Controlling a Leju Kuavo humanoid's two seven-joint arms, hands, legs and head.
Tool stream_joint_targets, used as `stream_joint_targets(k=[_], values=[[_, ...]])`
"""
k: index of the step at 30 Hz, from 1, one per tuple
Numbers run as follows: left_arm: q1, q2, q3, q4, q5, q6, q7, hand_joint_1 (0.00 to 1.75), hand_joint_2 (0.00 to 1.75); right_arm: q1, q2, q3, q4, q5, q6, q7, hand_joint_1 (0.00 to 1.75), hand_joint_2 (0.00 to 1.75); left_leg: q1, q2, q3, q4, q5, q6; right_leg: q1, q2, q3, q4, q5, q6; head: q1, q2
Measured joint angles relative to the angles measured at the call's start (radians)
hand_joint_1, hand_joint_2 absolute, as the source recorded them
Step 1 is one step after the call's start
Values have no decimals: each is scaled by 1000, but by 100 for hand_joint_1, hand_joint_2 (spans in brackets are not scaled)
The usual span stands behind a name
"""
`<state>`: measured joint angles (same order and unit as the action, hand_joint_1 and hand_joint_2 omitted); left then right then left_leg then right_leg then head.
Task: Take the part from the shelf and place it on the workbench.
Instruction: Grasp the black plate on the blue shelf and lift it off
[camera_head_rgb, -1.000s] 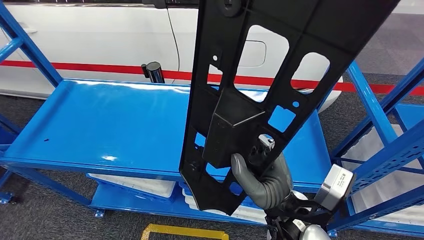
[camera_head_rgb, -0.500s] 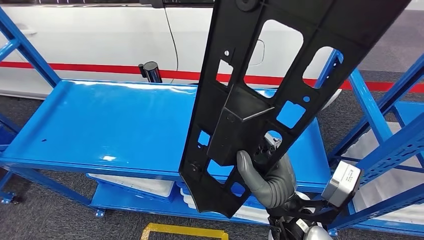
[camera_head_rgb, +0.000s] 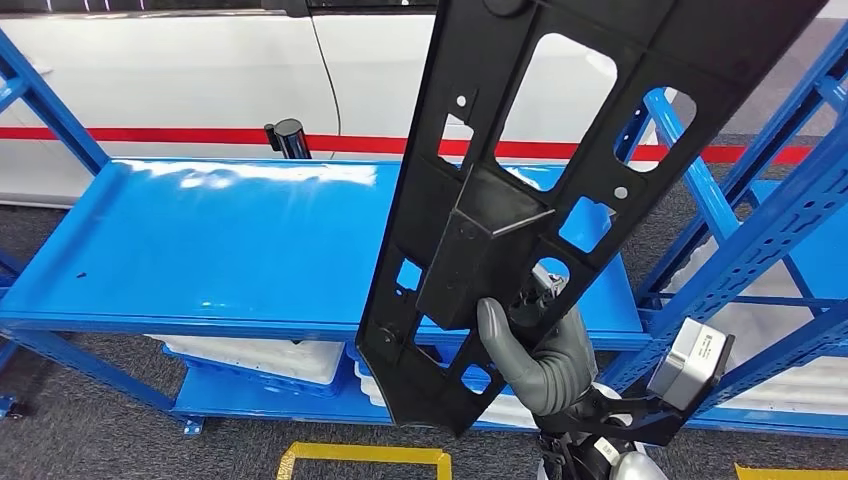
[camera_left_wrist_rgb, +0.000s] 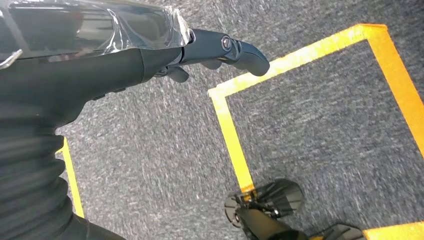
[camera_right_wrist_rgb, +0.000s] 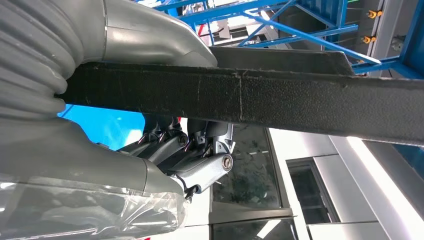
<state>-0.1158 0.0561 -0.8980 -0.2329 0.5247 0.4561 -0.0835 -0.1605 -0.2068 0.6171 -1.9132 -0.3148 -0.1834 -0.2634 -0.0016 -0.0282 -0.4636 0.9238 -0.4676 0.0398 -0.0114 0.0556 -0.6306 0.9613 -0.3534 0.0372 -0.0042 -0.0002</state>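
Part (camera_head_rgb: 560, 150) is a long black plastic panel with many cut-out openings, and it stands almost upright in the air, tilted so that its upper end leans to the right and leaves the head view at the top. Its lower end hangs in front of the blue shelf unit (camera_head_rgb: 230, 250), covering the right part of the glossy blue shelf surface. Under this surface, white trays (camera_head_rgb: 250, 358) lie on a lower level. Behind the shelf a white car (camera_head_rgb: 180, 90) with a red barrier belt in front of it is standing, and a small dark post (camera_head_rgb: 287, 137) rises at the back edge of the shelf. Another blue rack (camera_head_rgb: 760, 230) with perforated beams stands to the right, close to the panel's edge. On the grey carpet floor (camera_head_rgb: 100, 430), yellow tape lines (camera_head_rgb: 360, 455) are marked.

The right hand (camera_head_rgb: 535, 345) grasps the panel near its lower end, the grey thumb pressed on the front face and the darker fingers (camera_right_wrist_rgb: 190, 150) behind it. In the right wrist view the panel's edge runs between thumb and fingers. The left hand (camera_left_wrist_rgb: 220, 50) hangs over the carpet, fingers apart, holding nothing.
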Motion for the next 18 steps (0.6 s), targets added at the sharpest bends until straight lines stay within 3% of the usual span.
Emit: stream_joint_targets(k=[1,2,4,5,6,7,8,10,12,15,16,18], values=[[-1,0,0,0,1,0,0,0,175,0,0,0,-1,1,-3,-1,175,175,1,5,-7,-3,10,9,-1,-7,-11,20,-22,4,1,0],[-1,0,0,0,1,0,0,0,175,0,0,-1,-1,2,-6,-1,175,175,3,11,-15,-6,21,16,-1,-18,-28,63,-61,7,2,0],[1,0,0,0,2,0,0,0,175,1,-1,-1,-1,6,-12,-2,175,175,1,21,-34,-5,35,23,-2,-34,-72,198,-160,13,5,0],[3,0,0,0,3,0,0,0,175,2,-1,-1,-1,8,-14,-2,175,175,0,26,-44,-5,42,22,-3,-37,-86,263,-192,17,5,0],[4,0,0,0,3,0,0,0,175,2,-1,-1,-1,11,-16,-2,175,175,0,31,-53,-4,49,21,-3,-38,-85,298,-202,19,6,0],[4,0,0,0,3,0,0,0,175,3,-1,-1,-1,13,-17,-3,175,175,0,35,-62,-4,55,18,-4,-39,-64,294,-192,21,6,0],[4,-1,0,0,3,0,0,0,175,3,-1,-1,-1,14,-19,-3,175,175,1,38,-69,-3,60,15,-5,-39,-22,250,-171,22,6,0],[3,-1,0,0,3,0,0,0,175,1,-1,-1,-3,16,-21,-3,175,175,0,40,-79,3,68,7,-7,-45,92,96,-138,21,6,0],[1,-1,0,0,3,0,0,0,175,0,-1,-1,-5,18,-22,-5,175,175,-2,41,-86,11,76,-5,-4,-48,154,-1,-134,14,5,0],[1,-1,0,0,3,-1,2,0,175,-1,-1,-2,-7,20,-24,-8,175,175,2,40,-97,20,81,-23,0,-48,147,-15,-127,-10,3,0],[1,-2,0,0,3,-1,3,0,175,-1,-1,-1,-8,20,-24,-8,175,175,5,39,-107,38,65,-29,0,-48,141,-16,-120,-20,2,0],[1,-3,-1,0,3,-2,3,0,175,-3,0,-1,-9,20,-24,-9,175,175,8,37,-147,138,-14,-38,-1,-49,122,-18,-104,-35,1,0]])
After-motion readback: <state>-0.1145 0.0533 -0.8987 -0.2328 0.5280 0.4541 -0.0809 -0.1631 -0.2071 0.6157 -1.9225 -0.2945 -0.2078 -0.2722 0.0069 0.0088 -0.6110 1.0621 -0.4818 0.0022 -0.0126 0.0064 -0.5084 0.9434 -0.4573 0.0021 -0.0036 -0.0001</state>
